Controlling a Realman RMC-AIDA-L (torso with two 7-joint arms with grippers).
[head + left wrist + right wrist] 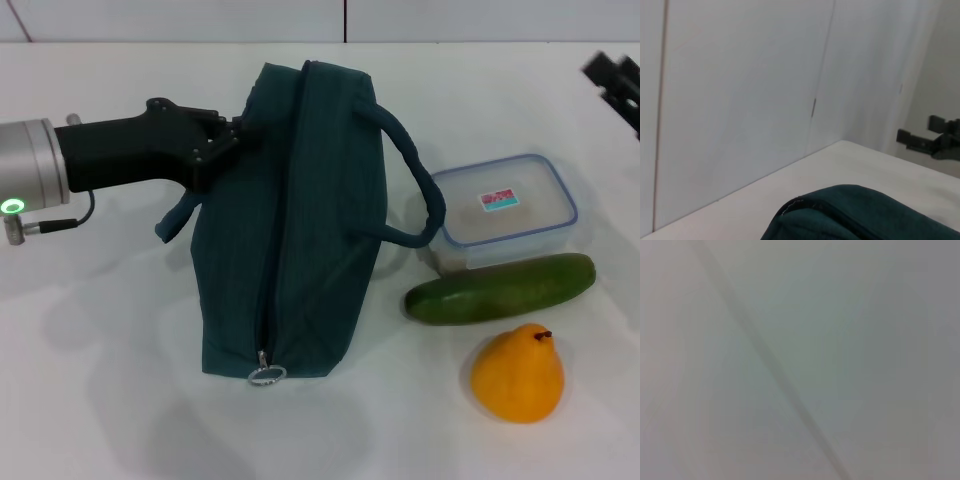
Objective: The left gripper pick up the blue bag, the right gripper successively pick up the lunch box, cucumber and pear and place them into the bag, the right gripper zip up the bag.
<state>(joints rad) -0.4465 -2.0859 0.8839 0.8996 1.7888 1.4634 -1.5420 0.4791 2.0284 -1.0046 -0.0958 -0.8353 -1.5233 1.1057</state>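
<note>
Blue bag [295,220] lying lengthwise front-to-back, zipper ring nearest, left tool [232,135] seemingly touching

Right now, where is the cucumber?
In the head view the cucumber lies on the table on the robot's right, just in front of the lunch box, behind the pear, right of the blue bag.
</note>
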